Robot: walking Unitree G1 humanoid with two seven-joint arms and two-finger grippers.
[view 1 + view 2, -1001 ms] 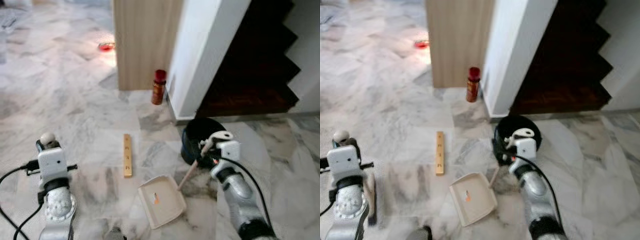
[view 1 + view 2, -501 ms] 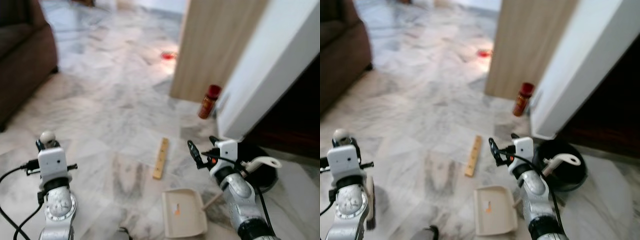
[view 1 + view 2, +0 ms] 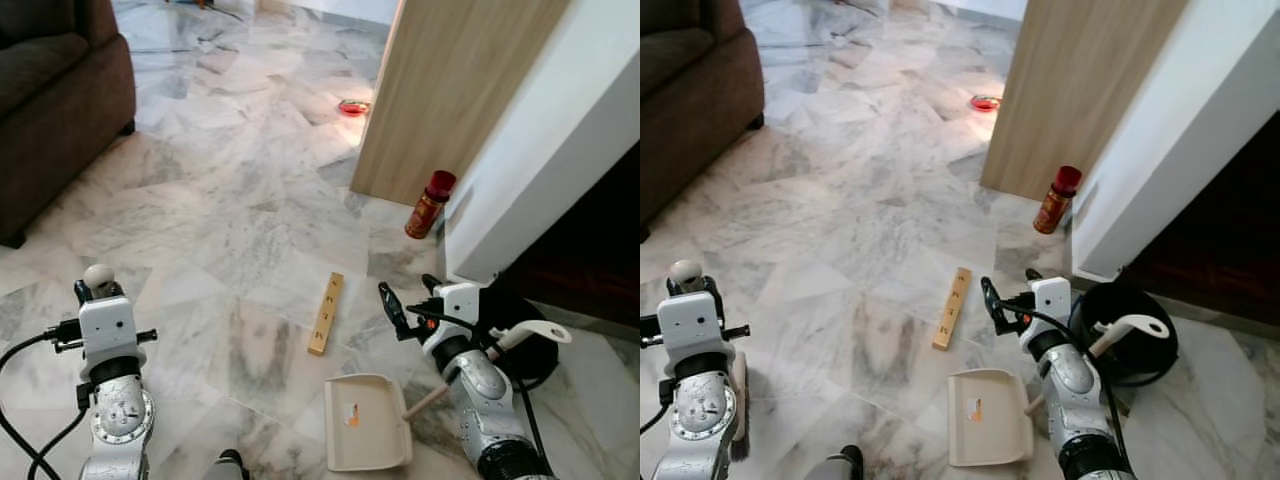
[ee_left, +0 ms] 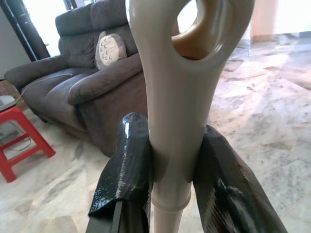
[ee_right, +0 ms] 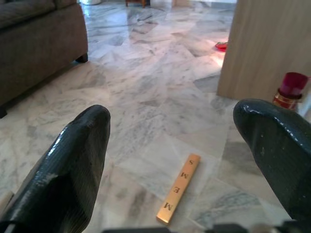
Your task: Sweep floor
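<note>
Overhead, from the left eye view, the marble floor [image 3: 230,200] spreads out before the robot, with a wooden block [image 3: 326,313] lying flat on it and a cream dustpan [image 3: 366,436] resting nearer the robot than the block and off to its right, its handle leaning toward a black bin [image 3: 520,350] at the foot of the white wall. A red bottle [image 3: 429,204] stands by the wooden panel, and a dark sofa [image 3: 60,100] fills the far left. The right gripper [image 3: 408,305] hovers above the floor between the block and the bin, fingers spread and holding nothing, probably freed so it can reach for the dustpan. In the right eye view the left arm carries its tool low beside the robot, and what looks like the brush head [image 3: 738,400] shows just beside the arm, touching or nearly touching the floor. From the left wrist view, the left gripper [image 4: 170,160] is clamped on the beige broom handle [image 4: 177,97], pinched just below its hanging hole, a grip that keeps the broom upright for sweeping. Through the right wrist view, the two black fingers [image 5: 73,160] stand wide apart, framing the lettered block, which seems the piece of litter to be swept into the pan.
</note>
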